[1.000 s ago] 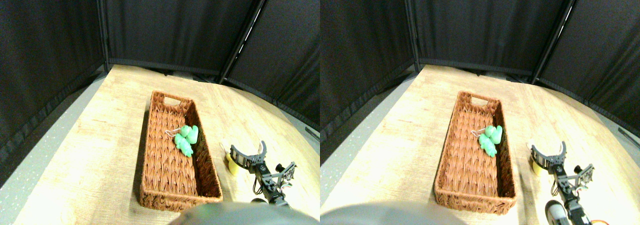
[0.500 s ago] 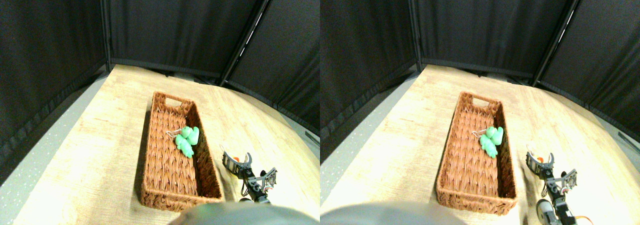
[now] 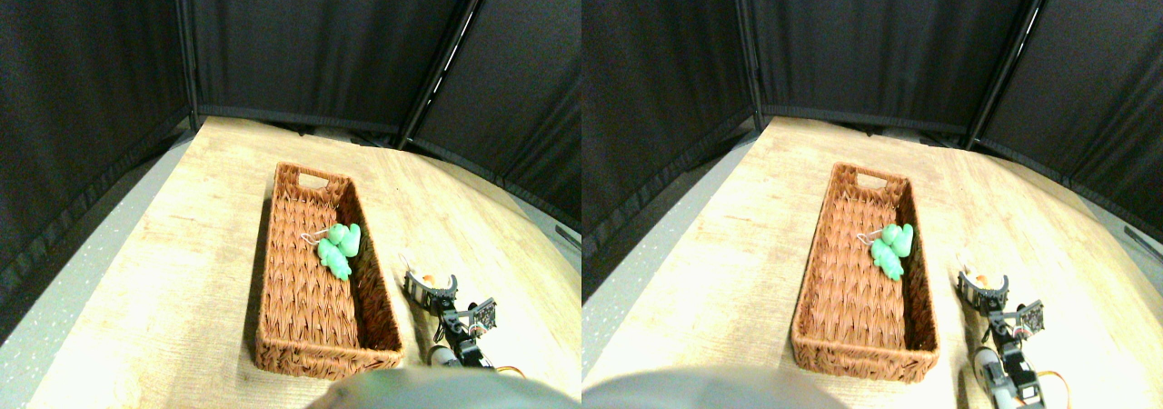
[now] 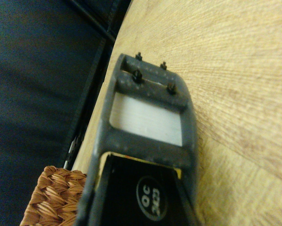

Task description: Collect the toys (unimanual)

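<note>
A brown wicker basket [image 3: 313, 341] lies lengthwise on the wooden table, and its corner [image 4: 56, 195] shows in the wrist view. A green toy [image 3: 338, 250] with a white loop cord rests inside against the right wall. Right of the basket, down on the table, my right gripper [image 3: 430, 284] has its curved jaws drawn in around a small yellow toy [image 3: 425, 275] with an orange spot. That toy's white cord pokes out toward the basket. Only a jaw frame [image 4: 150, 122] over bare wood appears in the wrist view, with the toy's body hidden.
Black curtain panels [image 3: 318, 45] on poles close off the back and both sides. The table [image 3: 182, 273] runs wide to the left of the basket and beyond its far end; the floor [image 3: 54, 318] shows at the left edge.
The gripper dropped from above the yellow toy onto it, and its jaws went from wide open to drawn in around the toy. Basket and green toy stayed put.
</note>
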Controlling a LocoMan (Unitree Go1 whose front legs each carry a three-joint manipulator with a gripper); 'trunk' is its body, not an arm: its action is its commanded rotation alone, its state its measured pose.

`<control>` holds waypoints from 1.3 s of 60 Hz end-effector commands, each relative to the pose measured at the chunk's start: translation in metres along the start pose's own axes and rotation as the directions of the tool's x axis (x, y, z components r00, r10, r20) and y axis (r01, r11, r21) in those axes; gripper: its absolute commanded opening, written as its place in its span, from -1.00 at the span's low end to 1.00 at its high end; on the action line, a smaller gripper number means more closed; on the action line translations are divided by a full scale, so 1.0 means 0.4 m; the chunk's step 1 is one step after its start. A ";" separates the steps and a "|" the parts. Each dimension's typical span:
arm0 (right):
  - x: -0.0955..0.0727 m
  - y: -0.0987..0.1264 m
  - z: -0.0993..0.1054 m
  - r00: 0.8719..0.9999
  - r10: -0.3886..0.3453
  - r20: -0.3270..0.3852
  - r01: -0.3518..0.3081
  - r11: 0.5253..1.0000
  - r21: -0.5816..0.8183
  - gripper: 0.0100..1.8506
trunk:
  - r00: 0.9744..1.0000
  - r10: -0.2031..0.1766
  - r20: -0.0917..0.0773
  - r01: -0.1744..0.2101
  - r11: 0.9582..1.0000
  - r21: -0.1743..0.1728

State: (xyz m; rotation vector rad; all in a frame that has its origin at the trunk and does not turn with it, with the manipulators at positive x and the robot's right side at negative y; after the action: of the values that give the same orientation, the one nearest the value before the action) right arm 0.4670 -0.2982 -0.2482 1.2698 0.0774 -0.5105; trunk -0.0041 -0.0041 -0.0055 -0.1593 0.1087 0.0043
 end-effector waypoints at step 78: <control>-0.097 0.394 -0.133 0.913 0.311 -0.265 -0.366 0.911 -0.191 -0.90 | 0.997 0.061 0.037 -0.057 0.992 -0.109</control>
State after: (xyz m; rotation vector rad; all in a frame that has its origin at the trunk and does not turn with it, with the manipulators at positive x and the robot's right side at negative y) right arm 0.5078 -0.2101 -0.1206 1.0534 0.1193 -0.0920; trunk 0.0011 -0.0013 -0.0018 -0.2400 0.0843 0.0503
